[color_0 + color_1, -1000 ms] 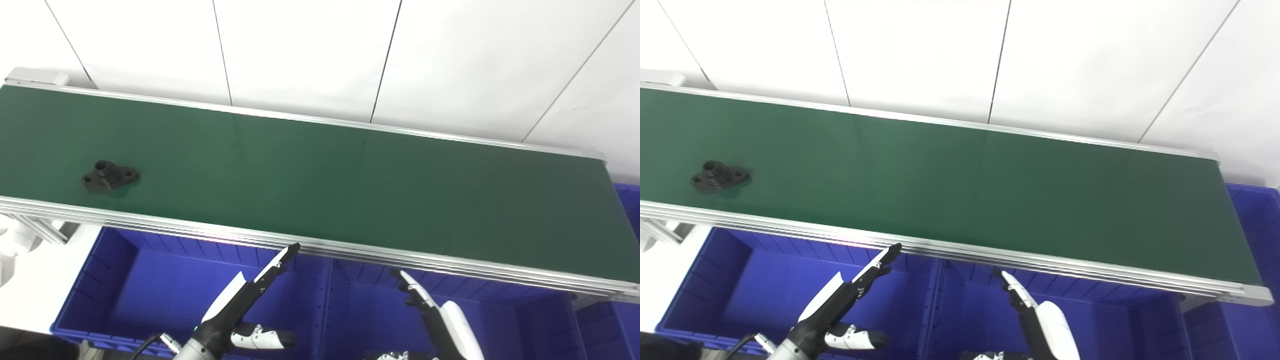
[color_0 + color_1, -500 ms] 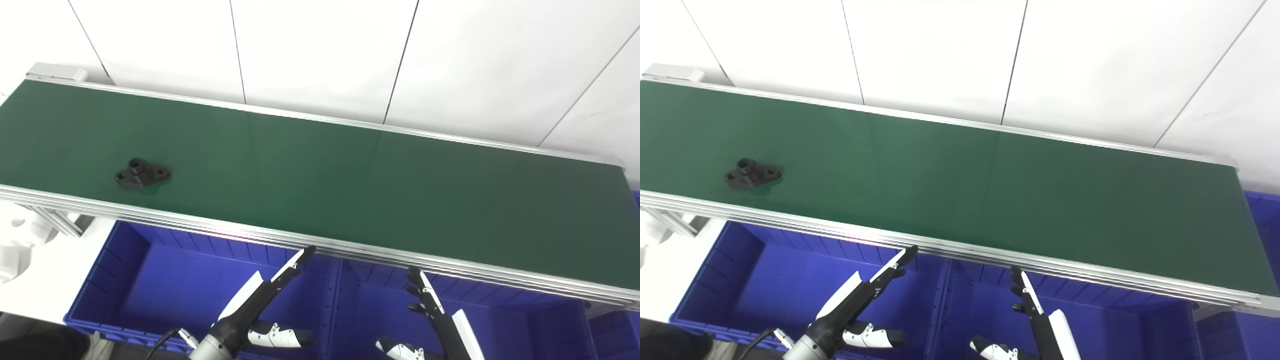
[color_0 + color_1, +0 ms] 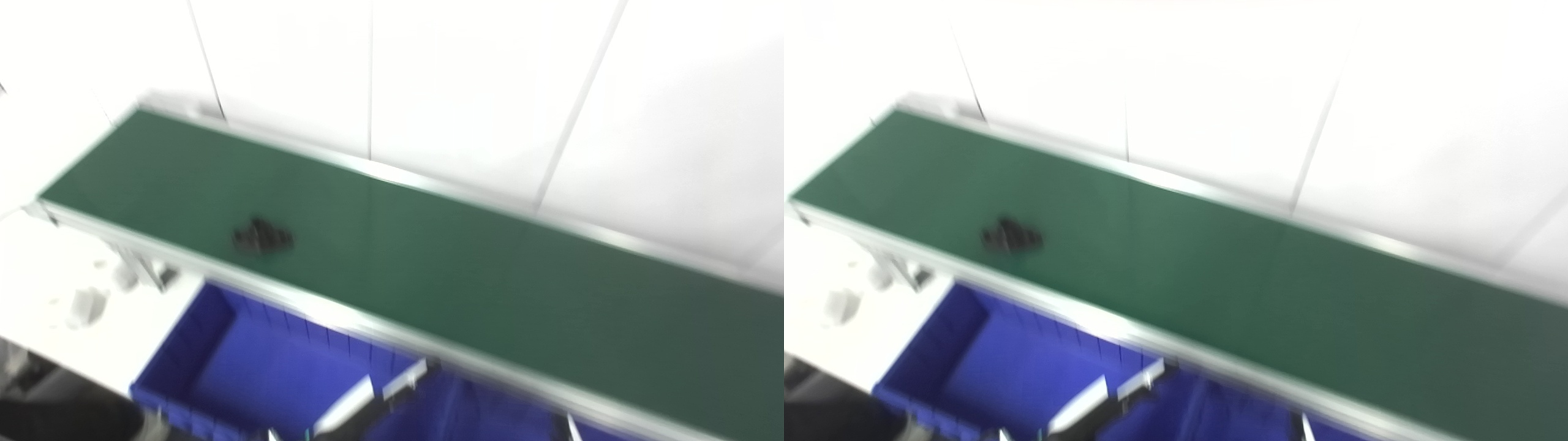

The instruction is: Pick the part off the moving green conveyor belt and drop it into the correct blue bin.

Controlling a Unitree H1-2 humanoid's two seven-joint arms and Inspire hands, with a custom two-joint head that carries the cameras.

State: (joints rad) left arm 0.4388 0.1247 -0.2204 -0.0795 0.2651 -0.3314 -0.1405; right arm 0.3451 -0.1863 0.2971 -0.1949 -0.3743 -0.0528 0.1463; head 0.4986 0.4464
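Both views are motion-blurred. A small black part (image 3: 262, 236) lies on the green conveyor belt (image 3: 490, 288), left of its middle and near the front rail; it also shows in the right eye view (image 3: 1010, 236). My left hand (image 3: 373, 398) is low at the bottom edge, over the blue bin (image 3: 257, 361), fingers stretched out and holding nothing, well below and right of the part. Only a fingertip of my right hand (image 3: 569, 429) shows at the bottom edge, so its state is hidden.
A second blue bin (image 3: 465, 410) adjoins the first under the belt's front rail. A white surface (image 3: 73, 294) with pale shapes lies left of the bins. A white panelled wall (image 3: 429, 92) stands behind the belt.
The camera has swung, so the whole picture has shifted and blurred. The part has travelled further right along the belt. Both hands sit lower in the picture, the right one almost out of view.
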